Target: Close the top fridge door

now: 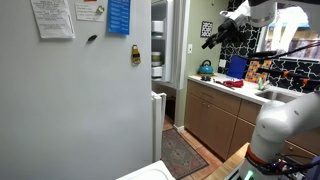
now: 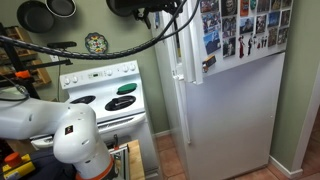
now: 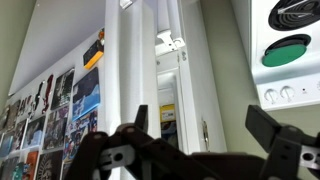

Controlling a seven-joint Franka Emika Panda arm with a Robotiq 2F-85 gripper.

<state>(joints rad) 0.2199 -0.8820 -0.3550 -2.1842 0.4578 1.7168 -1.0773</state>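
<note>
step in hand: approach. the claw [image 3: 197, 115], spread and empty, hangs near the top fridge door [image 2: 187, 45], which stands ajar. next: set it against the outer face and push shut.

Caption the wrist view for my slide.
Open black gripper faces the ajar white top fridge door, contents showing in the gap, white stove at right.

your arm [image 1: 280, 118] rises from its bulky white base [image 2: 76, 138] in the near part of the scene and reaches high, its upper links bent over at the top. your gripper [image 1: 211, 38] hangs up there, pointing left and slightly down. in the wrist view its black fingers [image 3: 141, 118] stand wide apart.
</note>
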